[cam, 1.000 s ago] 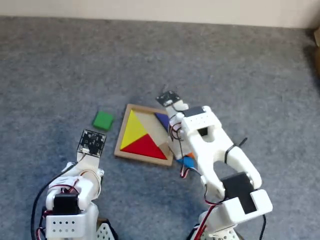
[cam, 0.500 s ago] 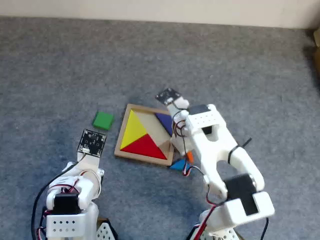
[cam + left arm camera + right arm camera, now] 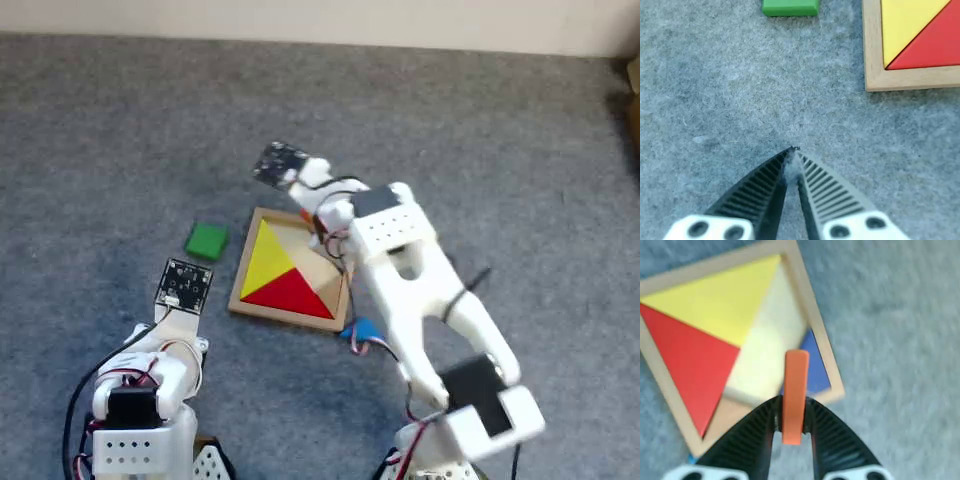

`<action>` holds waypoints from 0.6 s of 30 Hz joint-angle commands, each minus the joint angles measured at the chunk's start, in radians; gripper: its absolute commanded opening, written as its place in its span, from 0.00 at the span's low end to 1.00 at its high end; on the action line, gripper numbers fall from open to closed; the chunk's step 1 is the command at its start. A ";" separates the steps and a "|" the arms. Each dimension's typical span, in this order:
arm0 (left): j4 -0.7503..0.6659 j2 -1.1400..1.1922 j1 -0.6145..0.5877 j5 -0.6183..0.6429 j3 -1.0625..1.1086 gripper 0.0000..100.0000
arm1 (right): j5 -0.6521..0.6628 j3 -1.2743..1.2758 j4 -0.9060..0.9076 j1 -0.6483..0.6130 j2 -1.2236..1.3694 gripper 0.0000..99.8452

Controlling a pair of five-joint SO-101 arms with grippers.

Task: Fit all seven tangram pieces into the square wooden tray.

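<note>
Nearest the arms' bases, the left tool (image 3: 792,151) hangs just over the grey tabletop (image 3: 480,150). Its two ribbed fingers (image 3: 760,187) are pressed together to a point with nothing between them. It sits well short of the tray, on the side where the green piece lies.

A light blue piece (image 3: 363,329) lies flat on the tabletop just outside the tray's near corner, partly under the right arm (image 3: 405,275).

The square wooden tray (image 3: 285,312) rests flat between the two arms. Inside it, the red triangle (image 3: 292,292) fills the near part. The yellow triangle (image 3: 265,257) lies against it along one shared edge, on the side toward the left arm. Both lie flat and reach the frame. A dark blue piece (image 3: 816,367) lies in the tray against the rim. A patch of bare wood floor (image 3: 767,357) shows between it and the yellow triangle.

The right arm stretches across the tray. The right tool (image 3: 792,409) is narrowed onto an orange piece (image 3: 794,385), gripping it by its flat faces so that it stands on edge. The piece hangs over the tray, above the border of the bare wood and the dark blue piece. I cannot tell whether it touches the tray.

Beyond the left tool, the green square piece (image 3: 207,240) lies flat on the tabletop, near the tray's side but apart from it.
</note>
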 commanded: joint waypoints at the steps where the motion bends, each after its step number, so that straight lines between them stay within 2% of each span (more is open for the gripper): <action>1: 0.003 -0.007 -0.012 0.003 0.018 0.00 | 0.014 -0.143 -0.028 -0.033 0.088 0.01; 7: 0.003 -0.007 -0.012 0.003 0.018 0.00 | 0.012 -0.277 0.028 -0.093 0.225 0.01; 18: 0.003 -0.007 -0.012 0.003 0.018 0.00 | 0.011 -0.398 0.027 -0.124 0.404 0.01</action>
